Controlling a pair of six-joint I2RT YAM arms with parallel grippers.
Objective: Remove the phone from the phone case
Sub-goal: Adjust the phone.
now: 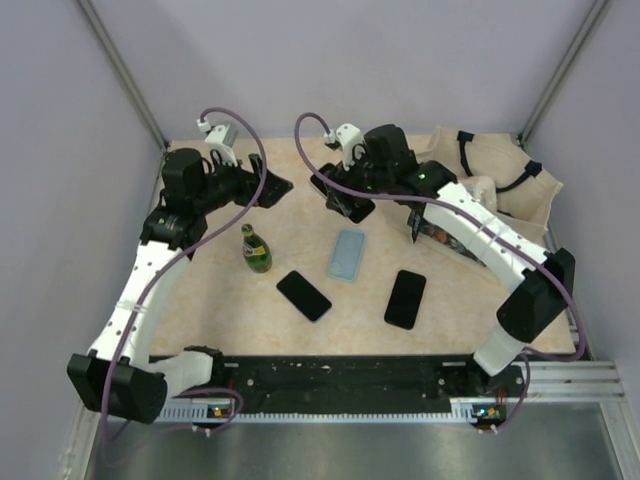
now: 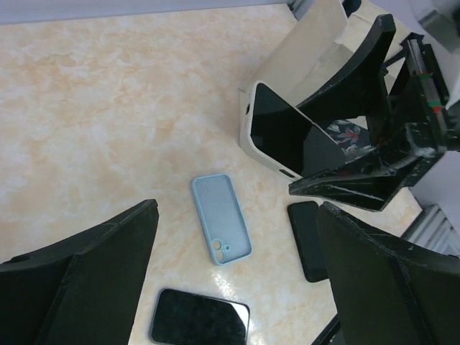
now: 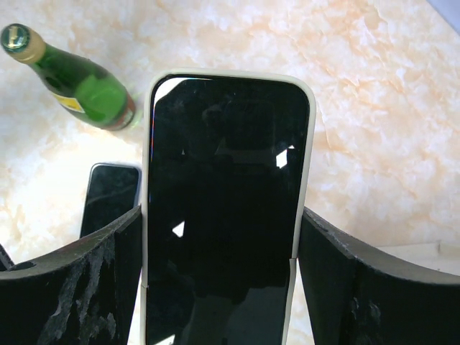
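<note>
Clamped by its long edges between the right gripper (image 3: 221, 223) fingers, held above the table (image 1: 300, 225) at far middle: phone (image 3: 226, 201), inside its cream case (image 2: 246, 140). Hovering at far left with fingers wide apart and nothing between: left gripper (image 2: 238, 207). Lying below: blue case (image 1: 347, 254) mid-table, black phones near-left (image 1: 303, 295) and near-right (image 1: 405, 298), bottle (image 1: 256, 250) to the left.

Black-screened phone (image 3: 226, 208), seated in cream case (image 2: 245, 131), aloft, tilted

Lab enclosure: grey panel walls (image 1: 50, 120), aluminium frame (image 1: 125, 75), marbled tabletop (image 1: 300, 220).
</note>
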